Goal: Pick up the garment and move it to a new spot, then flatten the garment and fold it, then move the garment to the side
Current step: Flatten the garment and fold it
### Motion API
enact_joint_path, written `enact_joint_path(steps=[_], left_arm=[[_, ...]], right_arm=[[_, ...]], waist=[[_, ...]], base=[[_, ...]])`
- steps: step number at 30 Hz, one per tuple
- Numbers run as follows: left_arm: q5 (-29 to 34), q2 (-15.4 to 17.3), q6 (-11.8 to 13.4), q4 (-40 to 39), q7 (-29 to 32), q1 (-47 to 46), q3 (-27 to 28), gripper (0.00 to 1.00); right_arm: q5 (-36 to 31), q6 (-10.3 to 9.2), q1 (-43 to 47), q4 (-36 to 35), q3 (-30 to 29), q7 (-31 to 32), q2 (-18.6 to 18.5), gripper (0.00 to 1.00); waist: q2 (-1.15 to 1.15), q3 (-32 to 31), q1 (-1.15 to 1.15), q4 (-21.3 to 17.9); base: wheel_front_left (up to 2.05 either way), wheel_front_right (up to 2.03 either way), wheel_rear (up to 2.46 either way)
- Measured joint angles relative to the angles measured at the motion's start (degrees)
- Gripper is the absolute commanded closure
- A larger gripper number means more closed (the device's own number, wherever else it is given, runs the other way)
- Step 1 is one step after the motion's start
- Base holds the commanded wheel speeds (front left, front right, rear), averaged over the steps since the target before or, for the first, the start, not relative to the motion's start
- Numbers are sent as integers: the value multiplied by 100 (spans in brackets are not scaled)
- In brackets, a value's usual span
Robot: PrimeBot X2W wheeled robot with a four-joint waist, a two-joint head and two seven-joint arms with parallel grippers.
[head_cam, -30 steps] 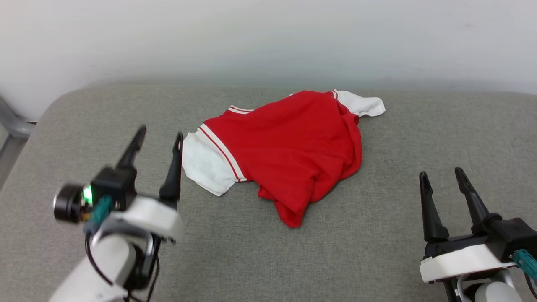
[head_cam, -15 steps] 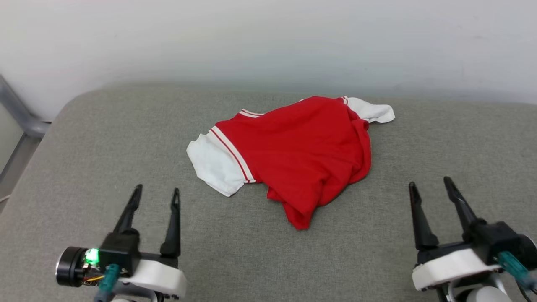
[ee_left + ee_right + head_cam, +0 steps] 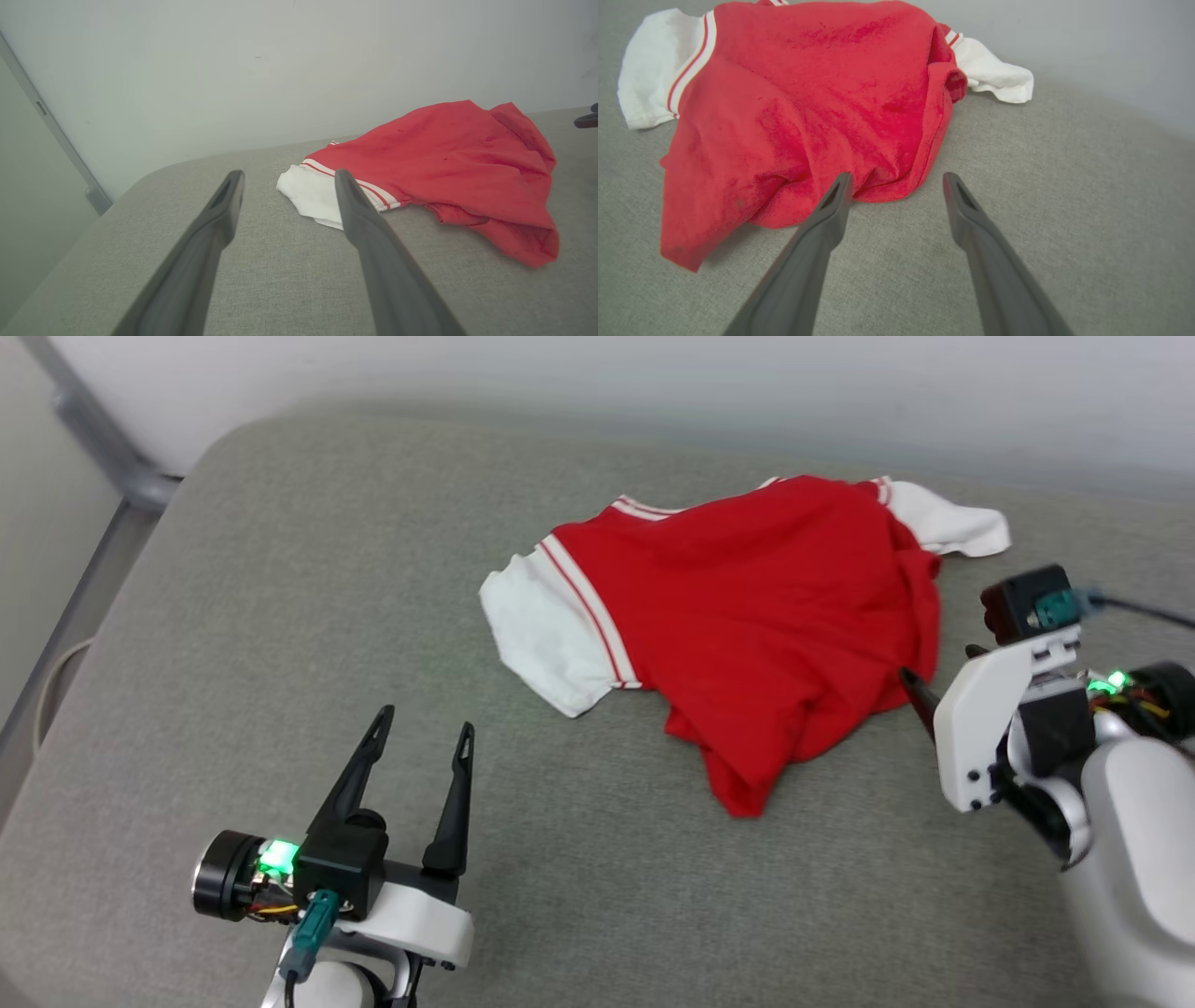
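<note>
Lying in a loose heap on the grey cushion (image 3: 280,616), toward its far right part and near the wall (image 3: 653,383), the garment (image 3: 766,616) has its plain red face up. It looks soft, light and limp, so I judge it will sag and bunch from any single hold, and the cushion's weave may drag at it a little. The thick red folds (image 3: 896,186) along its right edge offer a full pinch for the lift. For flattening, the striped seams where the sleeves join would give better control.

The striped neck trim (image 3: 644,509) points toward the wall and a red hem corner (image 3: 742,798) points back toward the robot. One white sleeve (image 3: 541,625) lies at the left and the other sleeve (image 3: 962,527) at the far right. The long axis thus runs sleeve to sleeve, slanting from nearer left to farther right.

The right gripper (image 3: 897,177) is spread wide and holds nothing, aimed at those right-edge folds. One fingertip sits at the cloth's edge, though whether it touches is hard to tell from this angle. The left gripper (image 3: 424,721) is also spread and empty, well above bare cushion, apart from the left sleeve and pointing toward it
</note>
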Motion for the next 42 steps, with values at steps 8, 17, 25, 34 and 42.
enact_joint_path(steps=[8, 17, 25, 34, 42], left_arm=[[193, -287, -220, 108, 0, -124, 135, 0], [361, -537, -423, 99, 0, -218, 266, 0], [486, -701, -549, 142, 0, -237, 364, 0], [592, -694, -609, 274, 0, -153, 532, 0], [636, -586, -647, 330, 0, 169, 675, 0]], right_arm=[[69, 1, -998, 969, 151, 1590, -434, 0], [-54, 0, -1487, 1758, 16, 1889, -641, 0], [37, -2, -1656, 2143, 322, 1807, -687, 100], [517, 1, -1363, 2426, 482, 1618, -746, 100], [1280, 0, -449, 2258, 626, 1833, -840, 100]], waist=[[0, 323, 0, 568], [0, 638, 0, 1002], [0, 796, -1, 1161], [0, 397, -1, 1006], [0, -250, -2, 682]], base=[[0, 0, 0], [0, 0, 0], [0, 0, 0], [0, 0, 0], [0, 0, 0]])
